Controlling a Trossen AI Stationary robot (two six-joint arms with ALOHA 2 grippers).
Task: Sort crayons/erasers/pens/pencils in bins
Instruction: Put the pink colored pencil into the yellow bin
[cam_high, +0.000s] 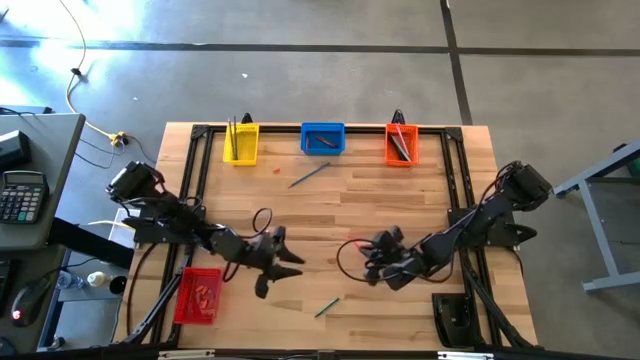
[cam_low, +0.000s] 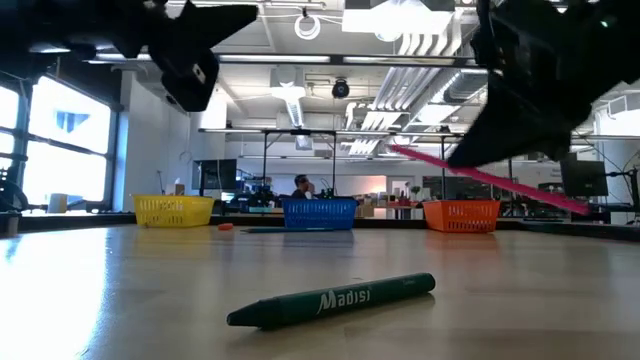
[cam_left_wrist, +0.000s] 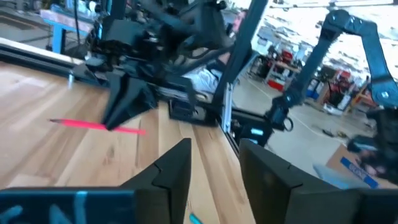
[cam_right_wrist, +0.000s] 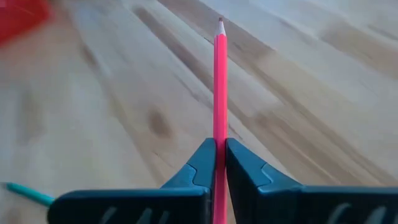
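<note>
My right gripper (cam_right_wrist: 219, 146) is shut on a bright pink pencil (cam_left_wrist: 81, 124) above the table's middle, right of centre (cam_high: 372, 262). My left gripper (cam_left_wrist: 214, 168) hovers open and holds nothing, left of centre (cam_high: 282, 272), facing the right gripper. A green crayon (cam_low: 330, 300) lies flat near the front edge (cam_high: 327, 307). A slim bluish pen (cam_high: 309, 176) and a tiny red eraser (cam_high: 276, 171) lie before the far bins. The yellow bin (cam_high: 240, 143), blue bin (cam_high: 322, 139) and orange bin (cam_high: 400, 144) stand along the far edge. The red bin (cam_high: 198, 296) stands front left. My right gripper pinches the pink pencil's shaft (cam_right_wrist: 219, 134) between its two fingers, some way back from the pointed tip (cam_right_wrist: 219, 22). The fingers slant down toward the table's left. The pencil is lifted clear of the table and tilted (cam_low: 480, 175), sticking out past the fingertips on both sides.
A black frame rail (cam_high: 195, 170) runs round the tabletop. The yellow and orange bins hold long sticks, and the red bin holds small pieces. Bare wood (cam_high: 340, 210) lies between the grippers and the far bins. A desk with a calculator (cam_high: 22, 195) stands off the left side.
</note>
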